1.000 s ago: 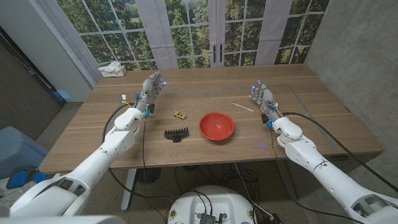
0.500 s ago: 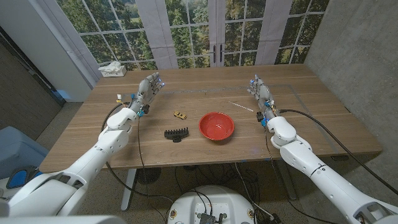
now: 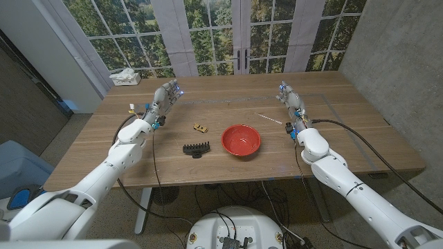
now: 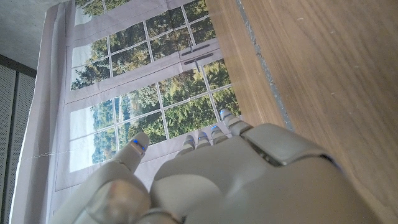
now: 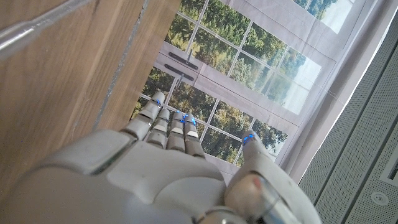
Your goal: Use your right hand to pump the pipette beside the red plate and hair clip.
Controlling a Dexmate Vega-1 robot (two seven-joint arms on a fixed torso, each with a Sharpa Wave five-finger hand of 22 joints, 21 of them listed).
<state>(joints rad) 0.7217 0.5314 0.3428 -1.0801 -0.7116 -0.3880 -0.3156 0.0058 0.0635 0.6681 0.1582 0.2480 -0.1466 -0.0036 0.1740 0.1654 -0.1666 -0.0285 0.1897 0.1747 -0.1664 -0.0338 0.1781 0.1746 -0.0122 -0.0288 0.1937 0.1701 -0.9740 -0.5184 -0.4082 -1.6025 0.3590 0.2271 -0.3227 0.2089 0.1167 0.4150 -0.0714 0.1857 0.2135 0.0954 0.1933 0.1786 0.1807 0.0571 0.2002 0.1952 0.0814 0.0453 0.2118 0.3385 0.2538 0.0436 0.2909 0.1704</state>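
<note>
Thin clear plastic pipette lies flat on wooden table, slanted, just beyond round red plate. Black toothed hair clip lies beside plate, toward robot's left.

A small yellow toy car lay on the wooden table toward its left half. A white tissue box sat at the table's far left corner. Behind the table, tall paned windows with pale curtains showed green trees. A blue bin stood on the floor at the left.
</note>
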